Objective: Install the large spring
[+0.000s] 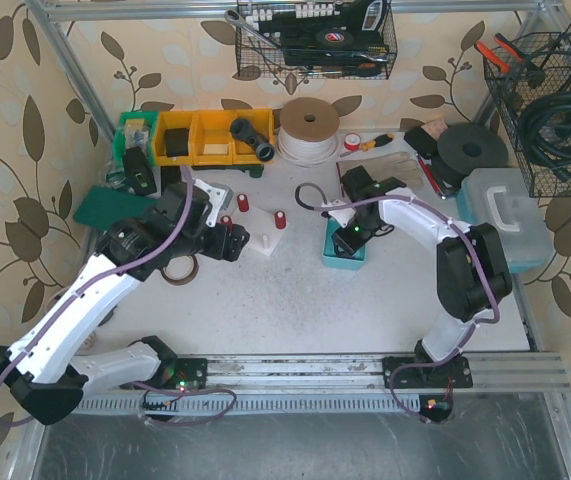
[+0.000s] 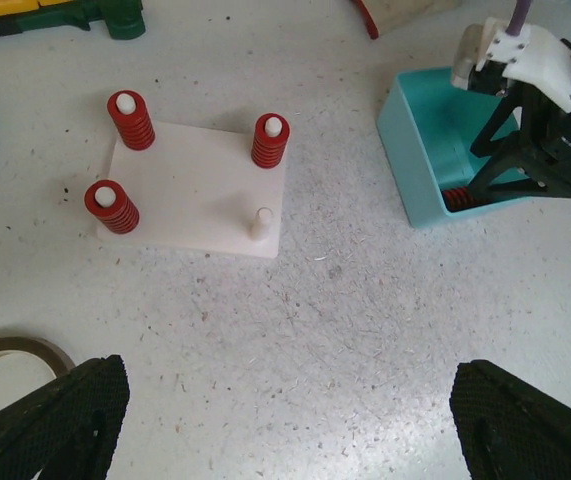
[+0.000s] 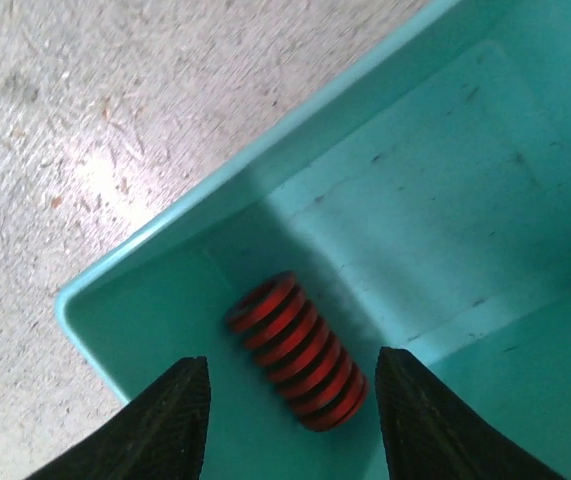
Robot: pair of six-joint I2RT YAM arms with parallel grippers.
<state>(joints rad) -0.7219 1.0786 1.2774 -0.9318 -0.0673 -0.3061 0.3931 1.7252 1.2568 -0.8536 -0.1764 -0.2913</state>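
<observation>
Now | you count 3 red springs [image 2: 130, 120] pegged, 1 bare peg [image 2: 260, 222], 1 large spring [image 3: 298, 352] in teal bin [image 3: 215, 188] | left gripper [image 2: 285, 400], right gripper [image 3: 293, 365]: spread

Spring [image 3: 298, 352] lies near teal bin [image 3: 195, 200] corner, walls close on two sides. Bare peg [image 2: 260, 222] reachable from open desk [image 2: 365, 330] side; loaded pegs [image 2: 270, 140] stand apart.

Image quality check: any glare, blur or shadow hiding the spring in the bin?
Right wrist: spring sharp, bin corner shaded, glare patch on table. Left wrist: evenly lit, own fingers dark and soft. Top external: even light, right gripper partly covers the bin.
</observation>
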